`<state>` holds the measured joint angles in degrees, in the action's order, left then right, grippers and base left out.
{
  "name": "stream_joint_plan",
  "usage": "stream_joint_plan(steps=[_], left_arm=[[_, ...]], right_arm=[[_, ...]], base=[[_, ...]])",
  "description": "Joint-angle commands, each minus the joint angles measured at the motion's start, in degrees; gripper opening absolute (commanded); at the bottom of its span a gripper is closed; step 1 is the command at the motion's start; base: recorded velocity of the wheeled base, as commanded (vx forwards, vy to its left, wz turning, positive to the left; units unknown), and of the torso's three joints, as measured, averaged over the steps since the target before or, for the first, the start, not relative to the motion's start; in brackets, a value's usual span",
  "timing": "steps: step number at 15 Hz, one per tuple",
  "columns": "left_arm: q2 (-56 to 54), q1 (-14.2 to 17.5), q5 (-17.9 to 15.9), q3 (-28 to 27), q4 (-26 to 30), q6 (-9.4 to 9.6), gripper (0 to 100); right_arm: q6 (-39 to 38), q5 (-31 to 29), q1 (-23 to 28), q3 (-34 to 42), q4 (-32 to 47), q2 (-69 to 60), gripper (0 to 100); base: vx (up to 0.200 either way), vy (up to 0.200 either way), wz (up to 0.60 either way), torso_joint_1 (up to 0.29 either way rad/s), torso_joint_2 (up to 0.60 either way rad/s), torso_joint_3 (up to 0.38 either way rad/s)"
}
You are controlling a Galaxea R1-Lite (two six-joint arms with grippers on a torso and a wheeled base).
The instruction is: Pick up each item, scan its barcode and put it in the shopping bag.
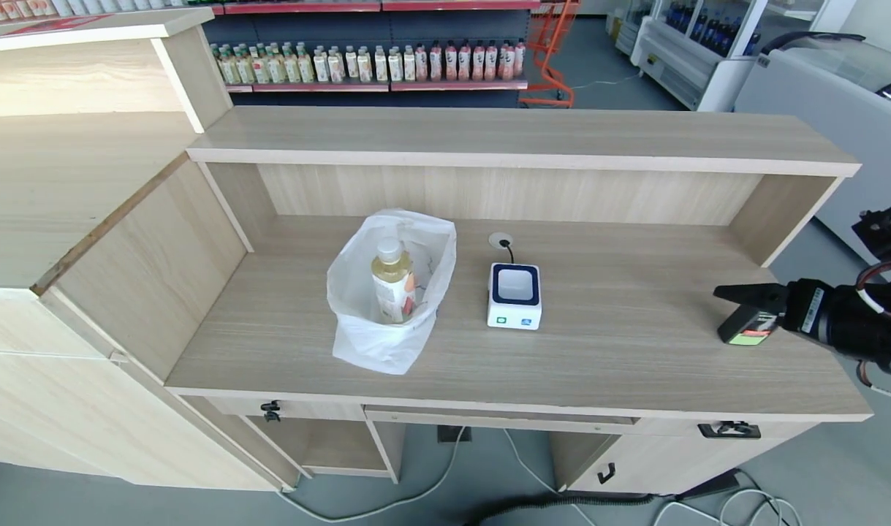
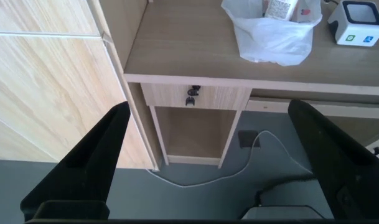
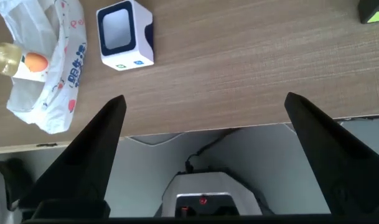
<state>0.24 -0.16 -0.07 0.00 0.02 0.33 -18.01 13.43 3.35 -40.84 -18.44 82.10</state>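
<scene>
Head view: a crinkled white plastic shopping bag (image 1: 365, 343) stands on the wood-grain table (image 1: 635, 358) just left of the cube-shaped scanner (image 1: 514, 294), with a capped bottle (image 1: 392, 285) upright inside. A small black box (image 1: 741, 329) lies well right of the scanner. Left wrist view: left pincer (image 2: 209, 104) spread wide, empty. Right wrist view: right pincer (image 3: 205, 98) likewise wide, empty.

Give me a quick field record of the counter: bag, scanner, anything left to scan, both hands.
bag: white shopping bag, open, on the counter
in bag: one bottle, upright
scanner: white scanner, to the bag's right, apart from it
left to scan: small dark item near the counter's right end
right hand: open, empty
left hand: open, empty, raised before the counter
</scene>
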Motion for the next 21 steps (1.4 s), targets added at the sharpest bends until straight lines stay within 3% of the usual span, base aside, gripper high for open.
stream_joint_plan(steps=[1, 7, 10, 12, 14, 19, 21], left_arm=[[0.3, 0.0, 0.0, 0.0, 0.0, 0.02, 100], [0.1, 0.1, 0.0, 0.0, 0.0, 0.20, 100], [-0.2, 0.0, 0.1, 0.0, 0.0, -0.15, 100], [-0.2, 0.1, 0.1, 0.0, 0.0, -0.15, 100], [-0.2, 0.1, 0.1, 0.0, 0.0, -0.15, 100], [-0.2, 0.1, 0.1, 0.0, 0.0, -0.15, 100], [-0.2, 0.1, 0.1, 0.0, 0.0, -0.15, 100]], right_arm=[[0.0, 0.0, -0.1, 0.0, 0.0, 0.4, 100], [1.7, -0.3, 0.4, 0.4, 0.6, 1.4, 100], [16.6, -0.5, 2.7, 2.2, 9.2, 0.2, 100], [24.0, -2.8, 3.2, 3.7, 11.9, -0.6, 100], [36.1, -6.8, 5.3, 3.5, 16.3, 0.0, 100], [54.8, -10.6, 5.9, 4.7, 16.5, 3.8, 100], [58.8, -11.2, 8.4, 7.5, 14.2, 4.9, 100]], base=[[0.200, -0.200, 0.00, -0.007, 0.00, 0.007], [0.200, -0.200, 0.00, 0.013, 0.01, 0.001], [0.067, -0.067, 0.00, 0.002, 0.00, 0.001], [0.000, 0.000, 0.00, 0.000, 0.00, 0.000], [0.000, 0.000, 0.00, 0.000, 0.00, 0.000], [0.000, 0.000, 0.00, 0.000, 0.00, 0.000], [0.000, 0.000, 0.00, 0.000, 0.00, 0.000]])
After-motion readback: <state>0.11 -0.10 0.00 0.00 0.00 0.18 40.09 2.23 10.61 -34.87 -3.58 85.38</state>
